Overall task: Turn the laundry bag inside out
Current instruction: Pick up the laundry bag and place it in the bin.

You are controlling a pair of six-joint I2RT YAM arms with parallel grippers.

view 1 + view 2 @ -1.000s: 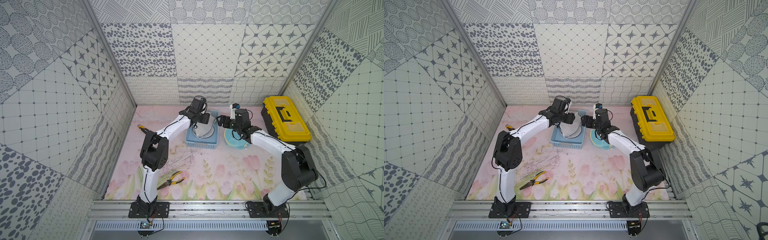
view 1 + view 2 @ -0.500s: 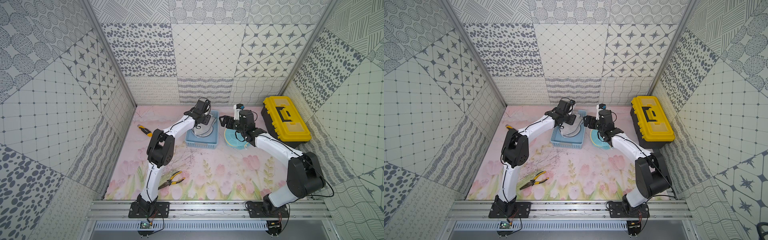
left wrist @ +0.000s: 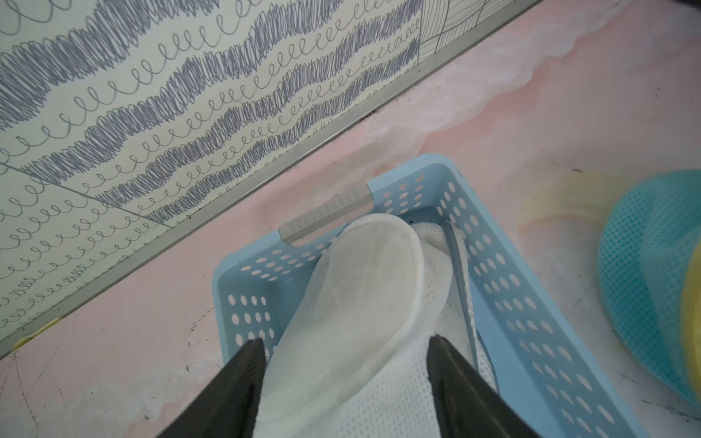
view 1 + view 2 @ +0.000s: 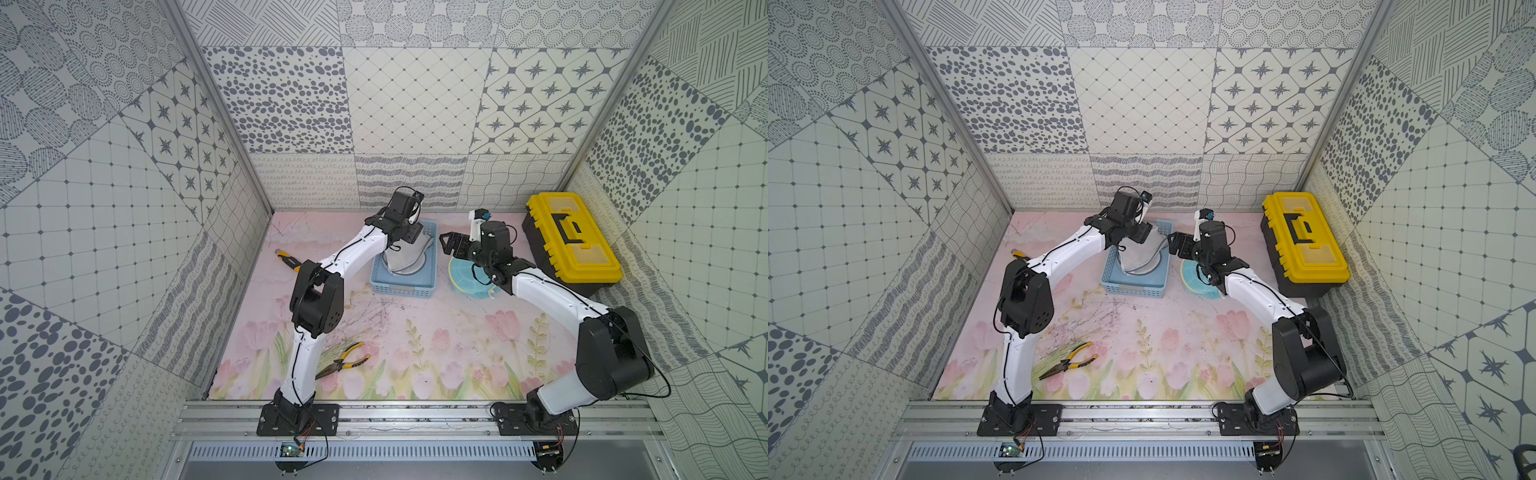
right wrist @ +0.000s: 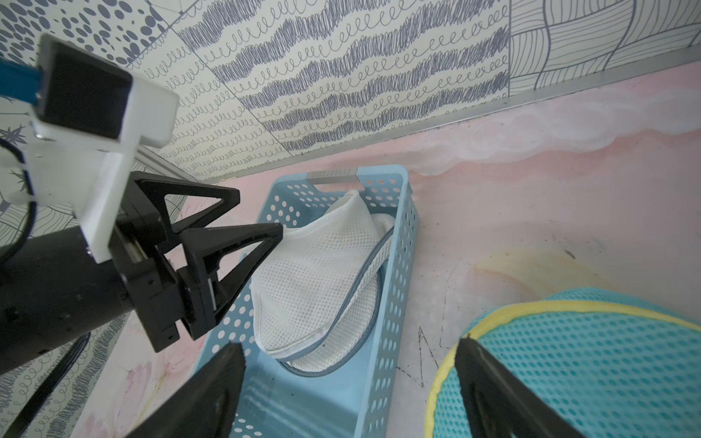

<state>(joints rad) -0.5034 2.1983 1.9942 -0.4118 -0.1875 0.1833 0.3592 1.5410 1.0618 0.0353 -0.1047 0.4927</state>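
Utility knife (image 4: 286,260): yellow-and-black handle, on the floral desk (image 4: 415,345) near the left wall.
Pliers (image 4: 343,362): yellow grips, lying flat near the front rail.
Left tool (image 3: 345,364): jaws parted, straddling the white mesh laundry bag (image 5: 318,273); whether they press the cloth cannot be told.
Laundry bag: crumpled, grey-trimmed rim, a smooth translucent oval panel on top, inside the perforated light-blue plastic basket (image 4: 405,286).
Right tool (image 5: 349,360): jaws wide apart, holding nothing, just right of the basket.
Teal mesh bag (image 4: 467,278): yellow-rimmed, round, just beside the basket.
Toolbox (image 4: 571,245): yellow lid, black body, closed, far right.
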